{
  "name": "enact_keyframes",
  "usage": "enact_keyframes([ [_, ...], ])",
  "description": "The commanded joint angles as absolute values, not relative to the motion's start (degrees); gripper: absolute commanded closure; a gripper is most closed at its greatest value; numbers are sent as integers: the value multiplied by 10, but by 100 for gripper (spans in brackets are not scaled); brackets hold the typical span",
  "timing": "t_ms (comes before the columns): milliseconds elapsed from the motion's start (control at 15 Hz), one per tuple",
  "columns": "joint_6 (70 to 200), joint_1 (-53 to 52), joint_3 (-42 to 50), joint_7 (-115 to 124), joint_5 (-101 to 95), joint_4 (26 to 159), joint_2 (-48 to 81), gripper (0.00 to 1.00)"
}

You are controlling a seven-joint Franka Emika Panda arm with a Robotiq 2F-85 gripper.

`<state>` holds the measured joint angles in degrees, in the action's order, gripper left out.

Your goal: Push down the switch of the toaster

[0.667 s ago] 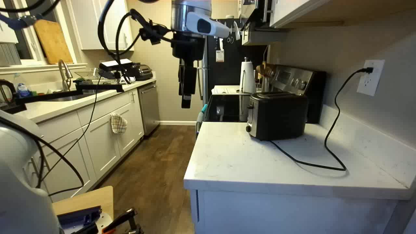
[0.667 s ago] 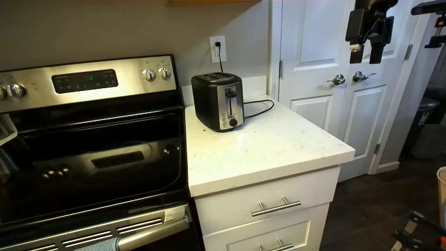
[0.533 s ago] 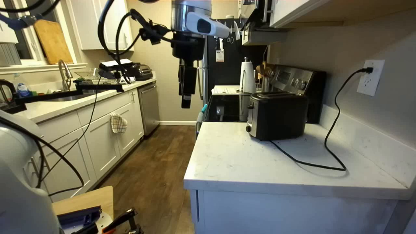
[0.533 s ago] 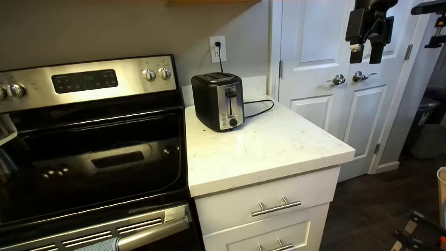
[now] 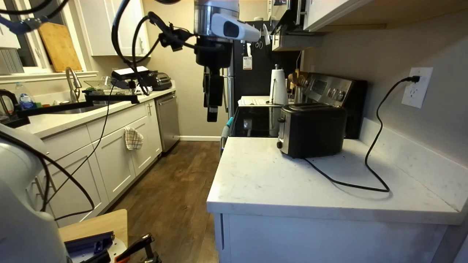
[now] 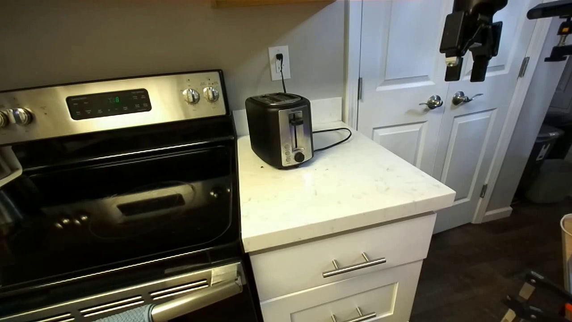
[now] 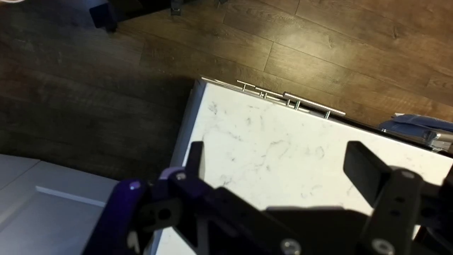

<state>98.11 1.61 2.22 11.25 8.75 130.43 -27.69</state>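
The black toaster [image 5: 316,129] with a silver front stands on the white counter and also shows in an exterior view [image 6: 268,129]. Its black switch lever [image 6: 296,120] is near the top of the front slot, above a round knob [image 6: 299,157]. The lever also shows side-on in an exterior view [image 5: 281,119]. My gripper [image 6: 466,74] hangs fingers down in the air, apart from the toaster and higher than it; it also shows in an exterior view [image 5: 212,116]. In the wrist view the gripper [image 7: 276,159] is open with nothing between its fingers. The toaster is out of the wrist view.
The counter [image 7: 262,141] lies below the gripper. A black cord [image 5: 351,185] runs from the toaster to the wall outlet [image 5: 416,87]. A stove [image 6: 134,192] adjoins the counter. A paper towel roll [image 5: 278,87] stands beyond. Cabinets [image 5: 340,12] overhang the wall side.
My gripper has shifted slightly sideways, to the right in one exterior picture and to the left in another, towards the toaster's side in each. The toaster and its lever have not moved.
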Motion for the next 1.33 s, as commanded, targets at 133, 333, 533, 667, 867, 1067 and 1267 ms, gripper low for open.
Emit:
enact_keyframes([
  [133, 1071, 26, 25, 99, 106, 1310, -246, 0],
  [333, 1140, 16, 23, 81, 108, 1298, -212, 0],
  [533, 1204, 10, 29, 49, 112, 1285, -167, 0],
  [667, 1240, 5, 31, 29, 122, 1273, -134, 0],
  [867, 1270, -5, 24, 4, 147, 1251, -91, 0],
  [1067, 1282, -18, 12, -10, 162, 1228, -65, 0],
  [1267, 1286, -34, -3, -23, 177, 1201, -53, 0],
])
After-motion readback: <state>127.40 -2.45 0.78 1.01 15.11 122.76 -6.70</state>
